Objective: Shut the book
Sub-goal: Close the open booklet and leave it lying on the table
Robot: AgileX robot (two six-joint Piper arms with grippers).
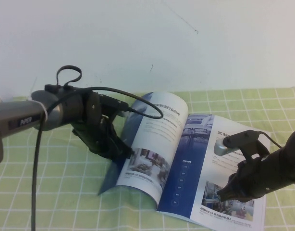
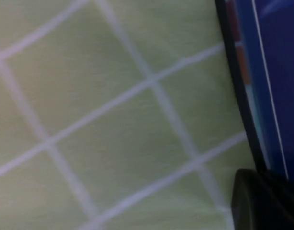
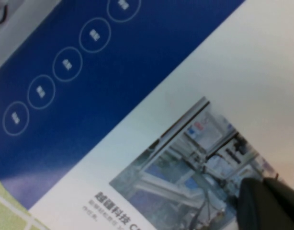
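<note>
High view, nearest first: the right gripper (image 1: 223,193) rests on the right-hand page of the open book (image 1: 188,159) — whether it is apart or together cannot be told. The book lies on a green checked cloth (image 1: 51,192). Farther back, the left gripper (image 1: 124,153) sits against the book's raised, curling left pages — its state is likewise unclear.

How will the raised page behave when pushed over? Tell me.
Probably floppy: the page bows where the left end effector props its edge. Likely light, being thin, so it may slip off. The right end effector resting on the book should stop it sliding.
</note>
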